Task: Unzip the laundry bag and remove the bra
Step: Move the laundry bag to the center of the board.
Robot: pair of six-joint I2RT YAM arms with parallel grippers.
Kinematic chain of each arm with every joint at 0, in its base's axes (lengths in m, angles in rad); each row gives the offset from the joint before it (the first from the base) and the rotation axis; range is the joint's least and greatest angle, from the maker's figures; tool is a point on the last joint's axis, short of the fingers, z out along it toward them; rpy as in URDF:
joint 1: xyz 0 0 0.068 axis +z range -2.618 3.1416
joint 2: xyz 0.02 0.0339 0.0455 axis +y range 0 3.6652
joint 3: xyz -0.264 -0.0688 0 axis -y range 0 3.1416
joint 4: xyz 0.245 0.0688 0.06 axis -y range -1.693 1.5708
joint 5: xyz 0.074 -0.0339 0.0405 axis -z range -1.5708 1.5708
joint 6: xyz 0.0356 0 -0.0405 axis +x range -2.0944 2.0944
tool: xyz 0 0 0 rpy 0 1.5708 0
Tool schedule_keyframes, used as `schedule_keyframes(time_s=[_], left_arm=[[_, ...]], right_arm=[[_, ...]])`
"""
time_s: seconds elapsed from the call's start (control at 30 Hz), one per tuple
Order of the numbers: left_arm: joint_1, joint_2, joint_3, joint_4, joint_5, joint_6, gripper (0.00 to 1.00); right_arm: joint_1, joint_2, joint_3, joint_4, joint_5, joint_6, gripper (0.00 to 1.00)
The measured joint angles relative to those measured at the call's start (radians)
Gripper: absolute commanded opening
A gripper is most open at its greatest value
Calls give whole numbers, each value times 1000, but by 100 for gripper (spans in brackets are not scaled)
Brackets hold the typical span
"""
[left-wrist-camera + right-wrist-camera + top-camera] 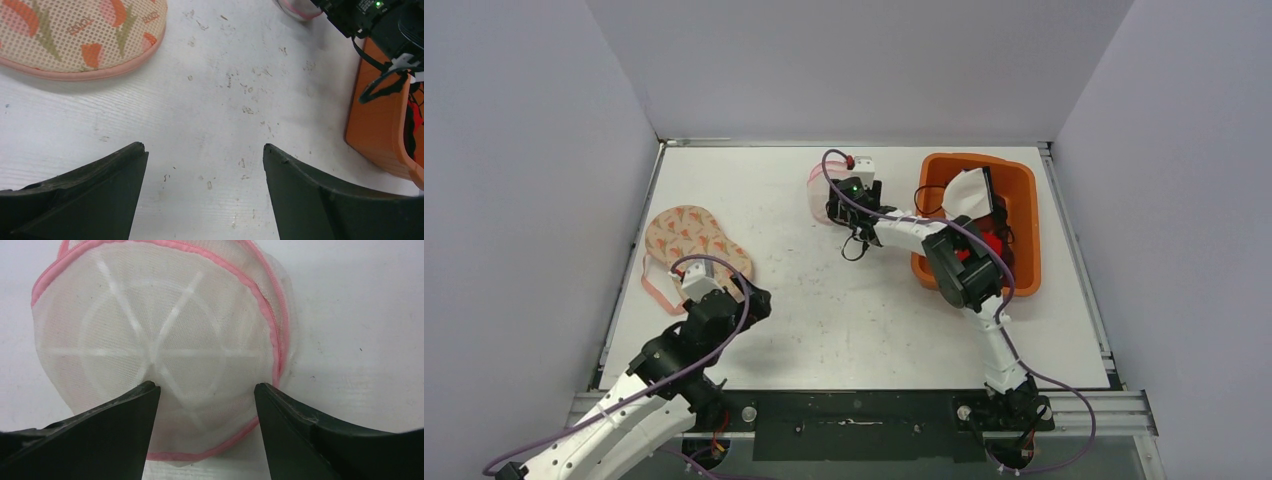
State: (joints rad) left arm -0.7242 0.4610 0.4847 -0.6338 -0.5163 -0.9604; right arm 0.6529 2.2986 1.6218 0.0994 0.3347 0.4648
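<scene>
The laundry bag (817, 187) is a round white mesh pouch with pink trim, lying at the table's far middle. It fills the right wrist view (160, 340), where its zip state cannot be told. My right gripper (836, 208) is open just above the bag's near edge, its jaws (206, 386) spread over the mesh and holding nothing. The bra (689, 240), peach with an orange and green print, lies outside the bag at the left. Its cup shows in the left wrist view (75, 35). My left gripper (759, 303) is open and empty (204, 147) over bare table, just right of the bra.
An orange bin (1024, 220) with white cloth and red items stands at the right, beside the right arm; its wall shows in the left wrist view (375, 125). White walls enclose the table on the left, back and right.
</scene>
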Motion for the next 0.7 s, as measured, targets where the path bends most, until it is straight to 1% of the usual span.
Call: schedule_keyframes(time_s=[0.07,0.13,0.2,0.27,0.43,0.57,0.7], left_arm=[[0,-8,2,-25,-24,-17,86],[0,-18,5,-42,-40,-31,90],[1,-29,5,-52,-51,-37,94],[1,-37,11,-66,-57,-42,96],[2,-68,51,-97,-80,-42,97],[2,-103,75,-104,-99,-42,97],[2,-117,78,-130,-113,-42,97]], right_arm=[[2,-16,-15,-7,-16,0,79],[9,-44,-33,-28,-41,1,83],[24,-103,-79,-48,-69,1,84],[50,-172,-127,-57,-98,4,85],[139,-332,-208,-38,-192,26,86],[193,-376,-250,4,-221,37,87],[185,-375,-312,34,-298,68,87]])
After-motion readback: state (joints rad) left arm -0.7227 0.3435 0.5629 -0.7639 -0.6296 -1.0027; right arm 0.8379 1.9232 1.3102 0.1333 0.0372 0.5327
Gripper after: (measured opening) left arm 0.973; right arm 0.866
